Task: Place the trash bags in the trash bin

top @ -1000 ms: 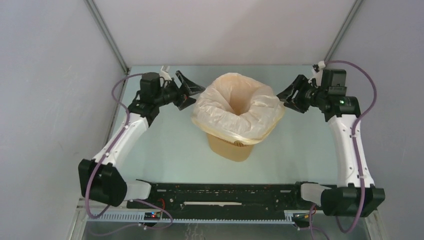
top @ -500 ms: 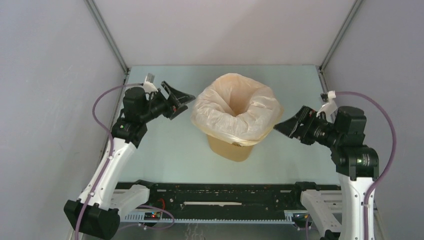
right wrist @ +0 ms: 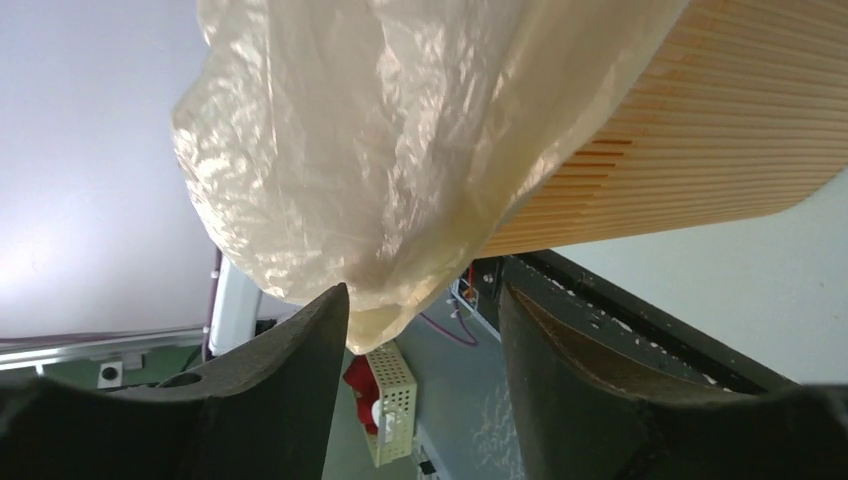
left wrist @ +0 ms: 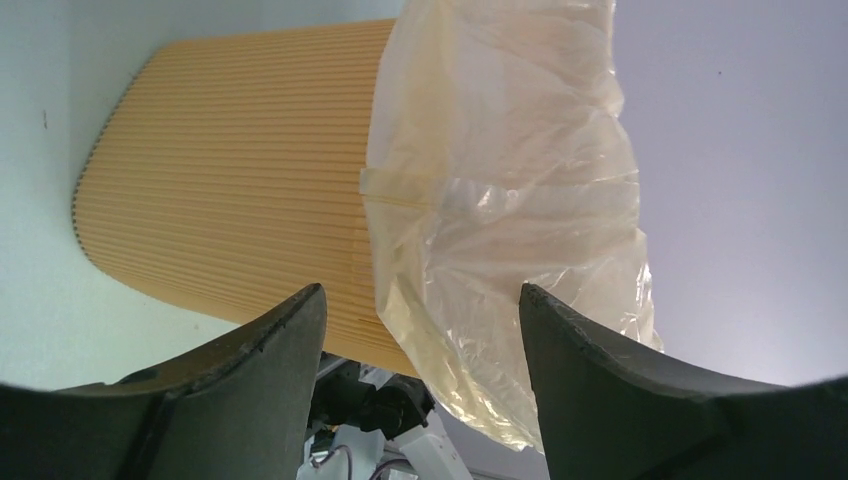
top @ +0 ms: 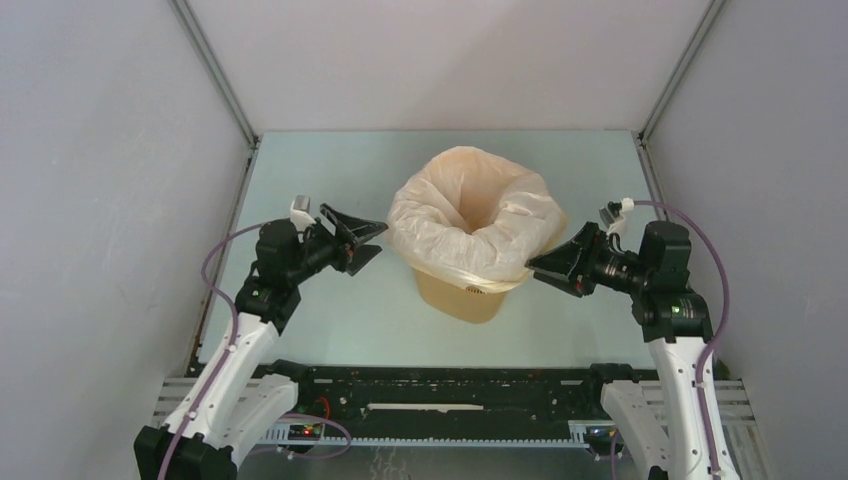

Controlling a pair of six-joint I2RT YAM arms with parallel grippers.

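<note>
The yellow-orange trash bin (top: 462,297) stands upright mid-table. The translucent cream trash bag (top: 470,215) lines it, its mouth folded out over the rim and hanging down the sides. My left gripper (top: 368,238) is open and empty, just left of the bin and apart from it. My right gripper (top: 540,266) is open and empty, close to the bag's lower right edge. The left wrist view shows the ribbed bin wall (left wrist: 230,190) and the bag's skirt (left wrist: 500,200) beyond my open left gripper (left wrist: 420,292). The right wrist view shows the bag (right wrist: 380,150) hanging over the bin (right wrist: 720,120) above my open right gripper (right wrist: 422,294).
A black rail (top: 450,385) runs along the near edge between the arm bases. Grey walls close in the left, right and far sides. A white perforated box (right wrist: 395,400) with something red shows below the table edge.
Both arms have drawn back toward the near edge from the bin's far sides. Both grippers stay open. The bag and bin have not moved.
</note>
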